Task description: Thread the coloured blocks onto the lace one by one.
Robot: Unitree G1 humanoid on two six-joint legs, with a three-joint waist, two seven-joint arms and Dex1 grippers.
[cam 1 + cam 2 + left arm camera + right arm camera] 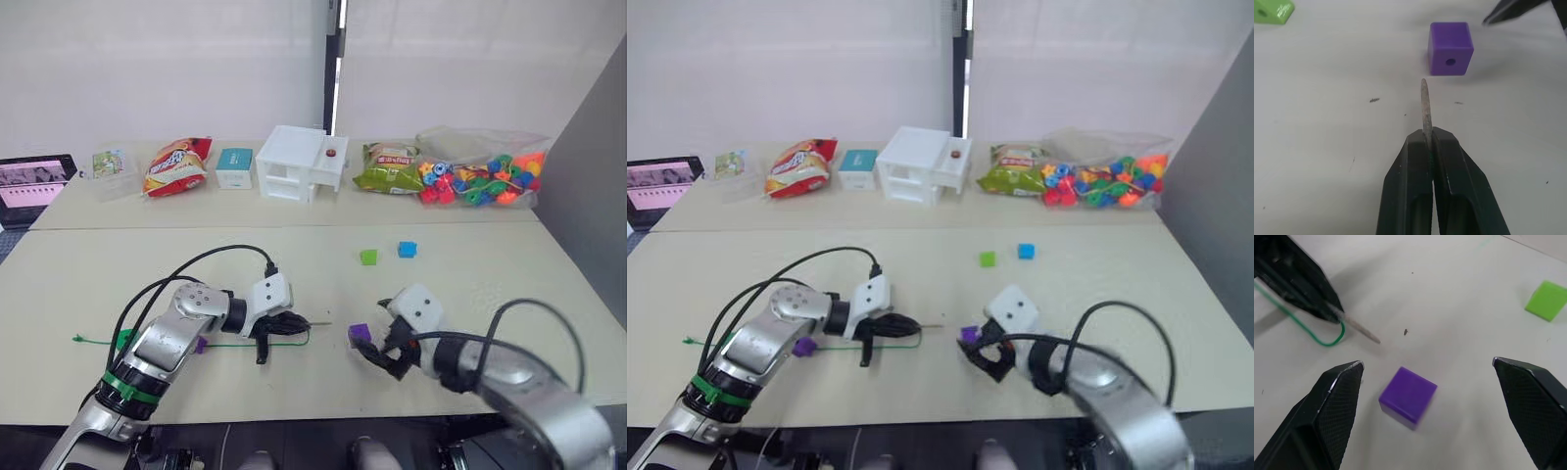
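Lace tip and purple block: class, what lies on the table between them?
Nothing: in the left wrist view the stretch from the lace tip, clamped in the left gripper, to the purple block is bare table with small specks.

A green lace (235, 343) lies along the table, its pale tip (1425, 105) aimed at a purple block (1450, 47); green (368, 257) and blue (407, 249) blocks sit farther back.
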